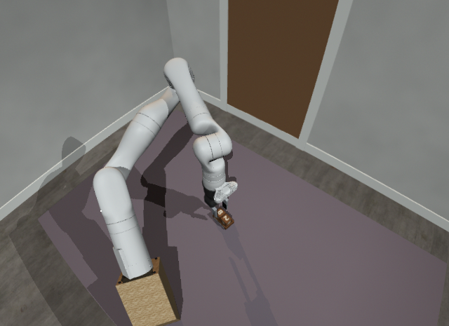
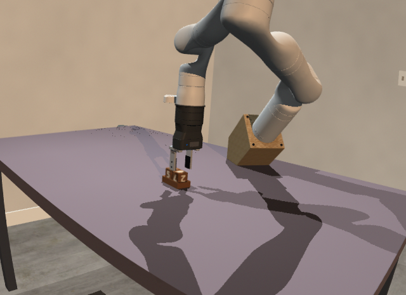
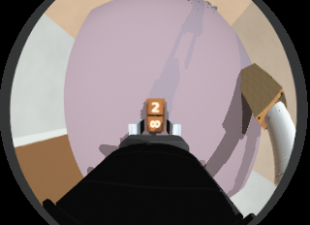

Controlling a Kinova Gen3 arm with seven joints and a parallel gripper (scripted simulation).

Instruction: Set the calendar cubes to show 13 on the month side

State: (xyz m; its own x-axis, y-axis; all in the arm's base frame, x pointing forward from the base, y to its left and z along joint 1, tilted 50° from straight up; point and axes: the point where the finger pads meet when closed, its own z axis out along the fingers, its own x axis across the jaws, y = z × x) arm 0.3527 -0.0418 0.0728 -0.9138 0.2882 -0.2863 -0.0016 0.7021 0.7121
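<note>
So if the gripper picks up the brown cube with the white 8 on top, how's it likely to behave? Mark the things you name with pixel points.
The brown cube with the white 8 on top [image 1: 220, 212] [image 3: 155, 124] looks rigid, so it probably won't squash. Its flat faces suggest it would resist rolling. It sits close against the cube topped with a 2 [image 1: 226, 218] [image 3: 155, 107], so lifting might rub or nudge that neighbour.

The white, rounded, 7-joint arm [image 1: 134, 145] [image 2: 248, 26] [image 3: 282, 138] rises from its foot, bends over at the elbow and comes down again. Its white wrist [image 1: 214, 172] [image 2: 191, 89] stands nearly upright, with 1 small pale bracket sticking out at the side. Below it, the black 2-finger claw [image 1: 219, 207] [image 2: 181, 163] [image 3: 155, 124] points straight down, open, its 2 pale metal fingers parallel and apart, dark pads facing inward, gripping nothing.
</note>
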